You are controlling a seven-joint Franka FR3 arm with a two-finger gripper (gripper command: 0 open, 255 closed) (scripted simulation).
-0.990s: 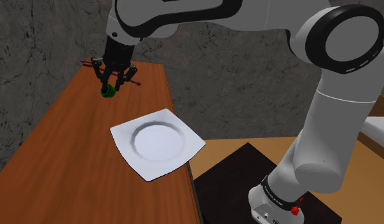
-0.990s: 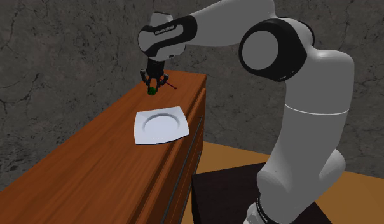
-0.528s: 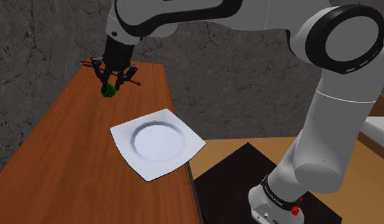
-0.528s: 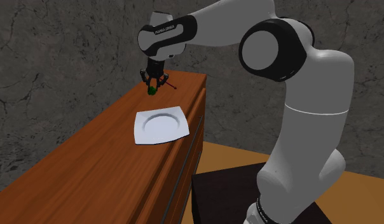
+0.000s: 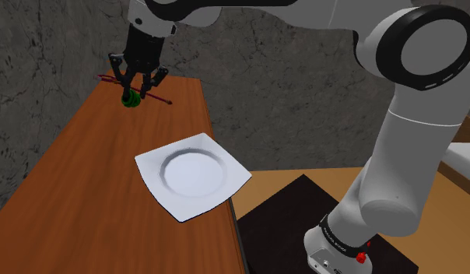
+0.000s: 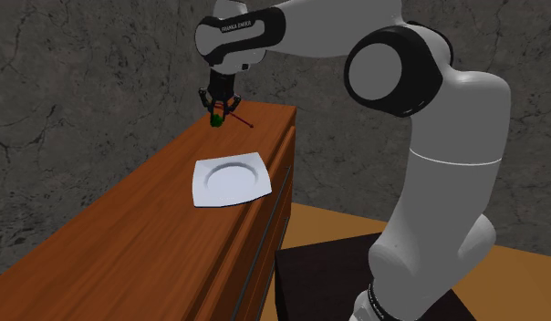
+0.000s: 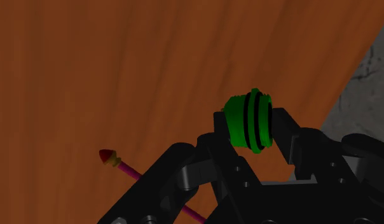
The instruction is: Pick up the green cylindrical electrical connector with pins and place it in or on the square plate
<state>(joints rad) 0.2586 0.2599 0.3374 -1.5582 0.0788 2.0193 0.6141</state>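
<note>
The gripper (image 5: 132, 93) has its 2 fingers clamped on the green connector (image 7: 249, 122), which hangs over the far end of the table (image 5: 78, 202), seemingly clear of the wood, above a thin red stick (image 7: 124, 167). The pickup looks done. Carrying it to the white square plate (image 5: 152, 167), well apart, and releasing it are left. The connector's axis runs roughly finger to finger, about level. Its pins can't be made out.
</note>
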